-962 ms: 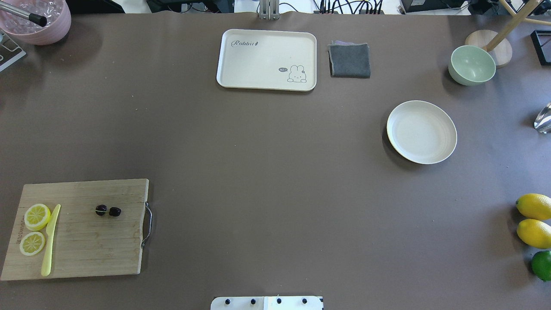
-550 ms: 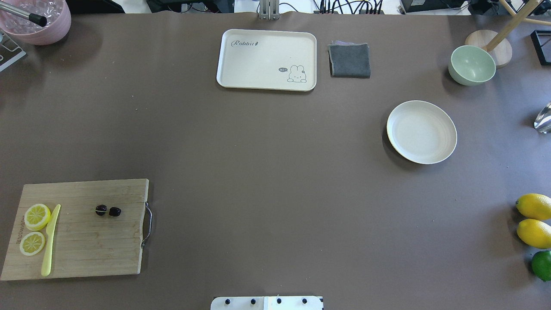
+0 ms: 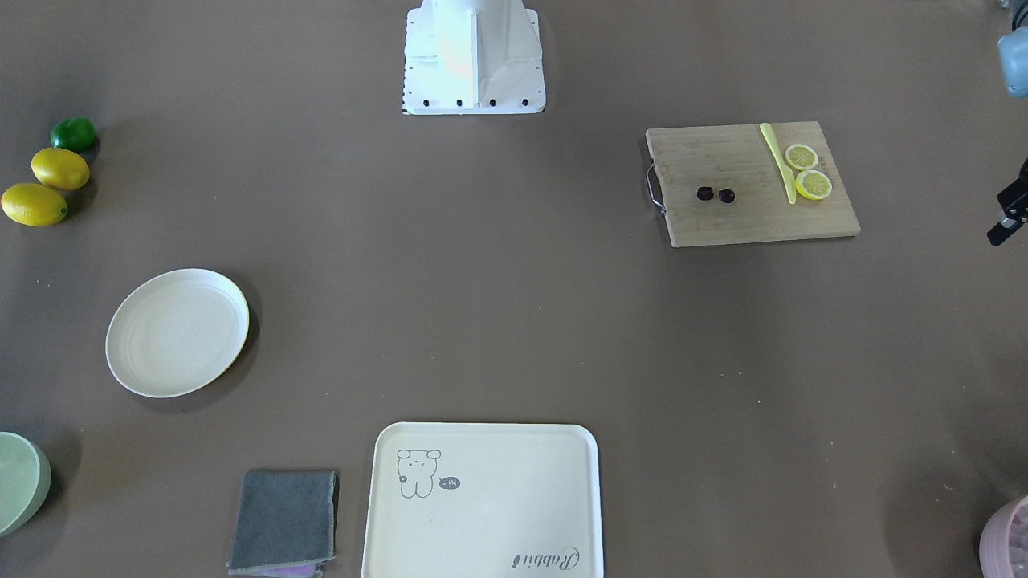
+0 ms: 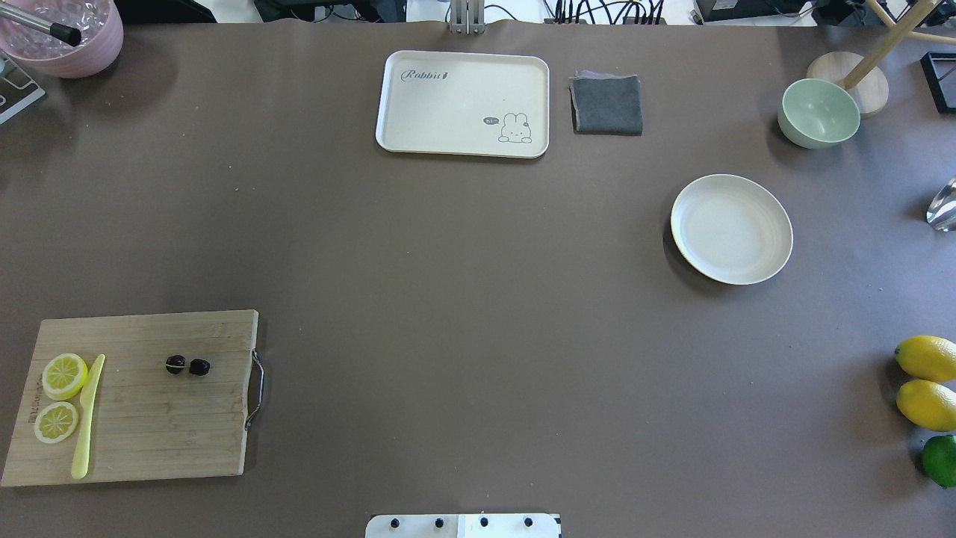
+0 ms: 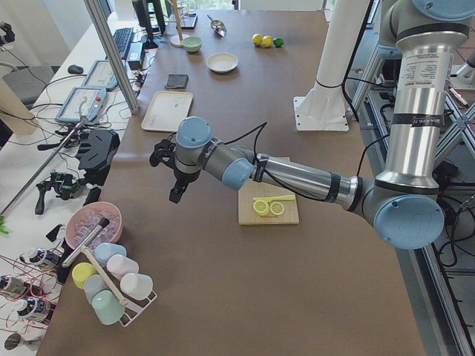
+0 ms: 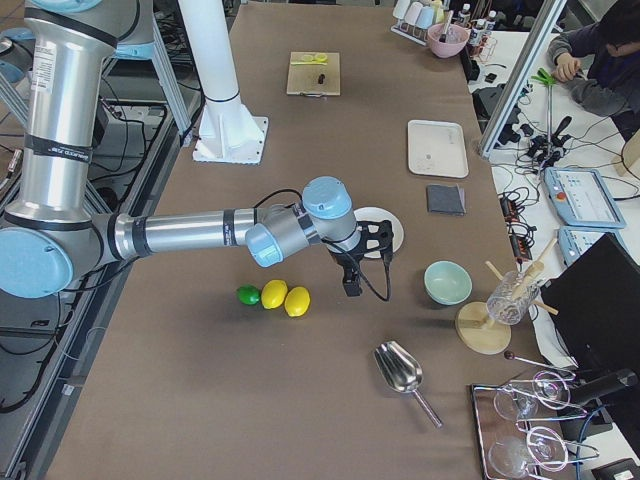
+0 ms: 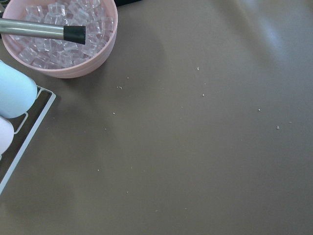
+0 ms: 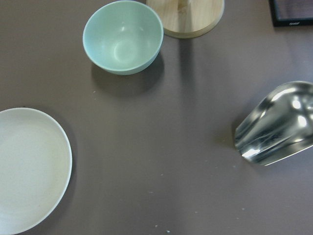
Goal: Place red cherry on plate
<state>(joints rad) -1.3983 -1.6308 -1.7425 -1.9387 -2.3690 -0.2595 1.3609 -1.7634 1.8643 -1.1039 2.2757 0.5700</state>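
The left arm (image 5: 297, 176) and right arm (image 6: 180, 232) were silver with pale blue caps. The left gripper (image 5: 177, 196) and right gripper (image 6: 352, 288) were black.

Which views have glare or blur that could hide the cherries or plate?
Overhead exterior: even light, red cherry sharp on the cutting board. Front-facing: white robot base washed out. Right wrist: bright glare on the metal scoop; plate clear.

From overhead, the brown counter (image 4: 478, 299) carries a wooden cutting board (image 4: 149, 441) at 8 o'clock and a cream tray (image 4: 455, 97) at 12, with a folded grey cloth (image 4: 606, 106) just beside the tray at its 3 o'clock. The white plate (image 4: 732, 229) sits at 3 o'clock and a green bowl (image 4: 818, 112) at 2. Two lemons (image 4: 926, 357) and a lime (image 4: 941, 459) lie at 4, a metal scoop (image 4: 942, 203) at the 3 o'clock edge, and a pink bowl (image 4: 75, 56) at 10.
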